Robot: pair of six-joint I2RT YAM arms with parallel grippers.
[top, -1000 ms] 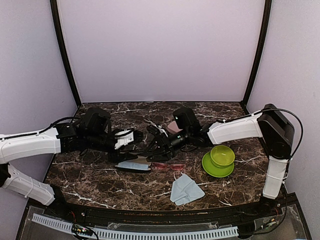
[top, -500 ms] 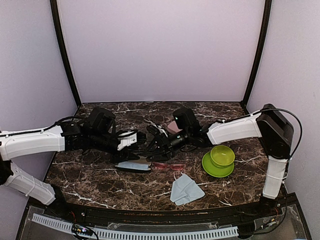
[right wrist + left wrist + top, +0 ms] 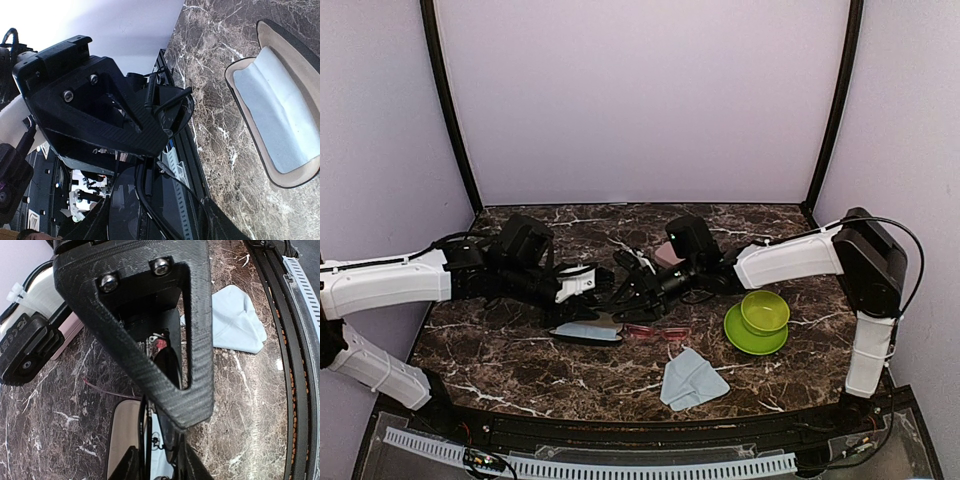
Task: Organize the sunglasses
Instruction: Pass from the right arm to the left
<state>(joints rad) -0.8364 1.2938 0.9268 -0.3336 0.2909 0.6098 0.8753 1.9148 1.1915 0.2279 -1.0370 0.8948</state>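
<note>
Two arms reach in from either side and meet over the middle of the dark brown marble table (image 3: 520, 360), with the left gripper (image 3: 600, 285) and the right gripper (image 3: 635, 288) tip to tip. Between them, lifted off the surface, are the thin-framed black sunglasses (image 3: 175, 112) with dark lenses. The right wrist view shows the right claw pinching the black sunglasses: one lens juts past the upper finger, and the other lens lies across the gap between the fingers. The left wrist view shows the left claw narrowed, with a dark lens and thin frame wires in the slim gap between its fingers. Whether the fingers actually press on the frame cannot be told from that view. Just in front of the grippers, a black oblong hard case (image 3: 585, 332) lies open on the table with a folded light blue cloth (image 3: 270, 110) inside it. The translucent red-pink sunglasses (image 3: 657, 332) rest on the table just to the right of that case. Nearer the front edge lies a second, loose light blue cloth (image 3: 692, 380). To the right, a lime green bowl (image 3: 764, 310) sits on a matching green plate (image 3: 740, 340). A pink hard case (image 3: 667, 256) shows partly behind the right gripper.
</note>
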